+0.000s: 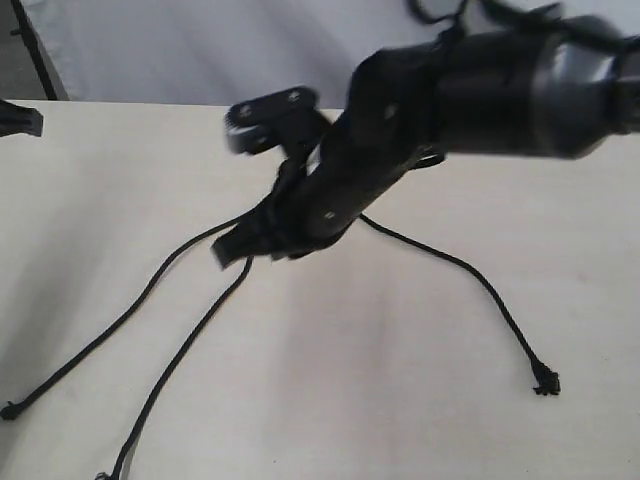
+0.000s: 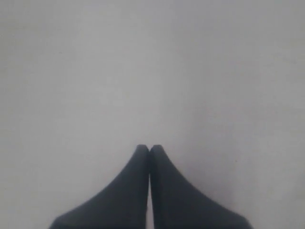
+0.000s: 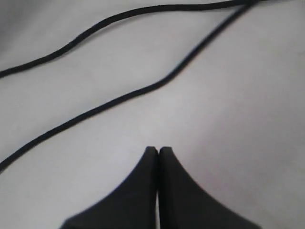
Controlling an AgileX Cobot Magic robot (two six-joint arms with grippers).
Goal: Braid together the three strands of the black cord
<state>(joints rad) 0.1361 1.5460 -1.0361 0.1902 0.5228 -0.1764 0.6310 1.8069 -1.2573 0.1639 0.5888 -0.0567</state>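
The black cord lies spread on the pale table (image 1: pixel 360 400). Its three strands fan out from under my right arm: one (image 1: pixel 120 318) runs to the far left, one (image 1: pixel 190 343) to the front edge, and one (image 1: pixel 465 270) to a knotted tip (image 1: pixel 546 384) on the right. Where they join is hidden behind the arm. My right gripper (image 1: pixel 232 250) reaches across the middle, shut and empty, well above the table between the two left strands. In the right wrist view the shut gripper (image 3: pixel 158 149) is near two strands (image 3: pixel 71 44) (image 3: pixel 95 109) without touching them. My left gripper (image 2: pixel 149 147) is shut over a bare surface.
The bulky right arm (image 1: pixel 480 90) crosses the upper right and hides part of the table behind it. A black part (image 1: pixel 20 118) pokes in at the left edge. A grey backdrop (image 1: pixel 200 50) stands behind the table's far edge.
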